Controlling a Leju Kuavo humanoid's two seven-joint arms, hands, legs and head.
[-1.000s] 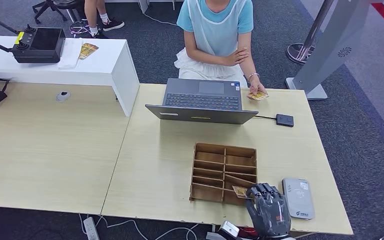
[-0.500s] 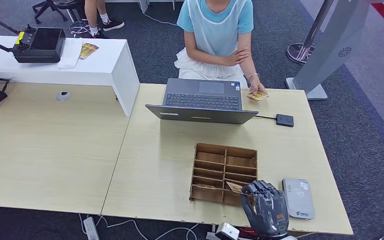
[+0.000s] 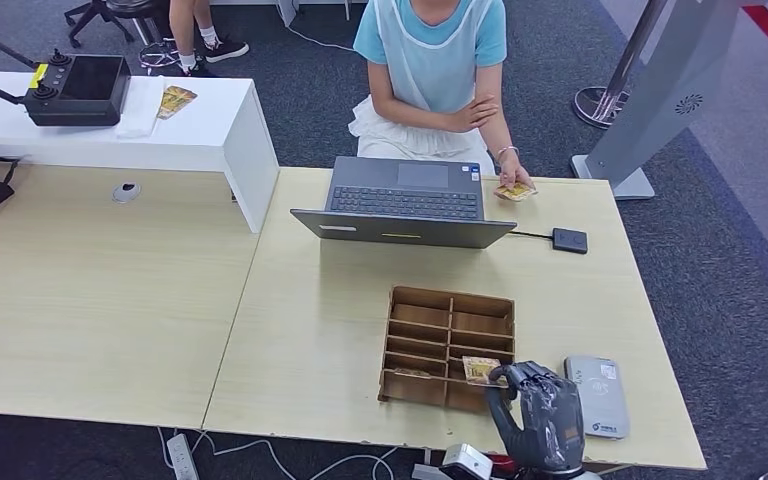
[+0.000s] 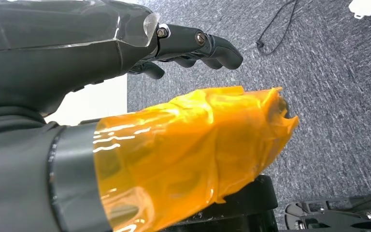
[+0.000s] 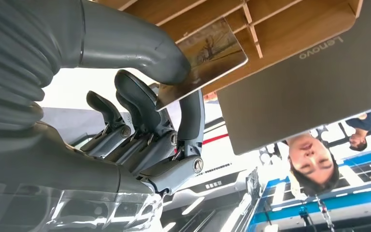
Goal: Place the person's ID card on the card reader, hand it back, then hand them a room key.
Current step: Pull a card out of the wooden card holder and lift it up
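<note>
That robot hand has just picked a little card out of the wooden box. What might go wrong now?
The right hand pinches the room key card only by one edge, between thumb and a finger, so it might slip or twist free. The card is just above the wooden organizer, so it might catch a divider. The open laptop stands between the hand and the person, so the reach might knock it.

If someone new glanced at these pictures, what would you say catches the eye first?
Probably the right hand at the table's near edge, pinching a room key card over the wooden compartment tray. Next, the person seated behind the open laptop, holding a card on the far edge, and the grey card reader beside the tray.
</note>
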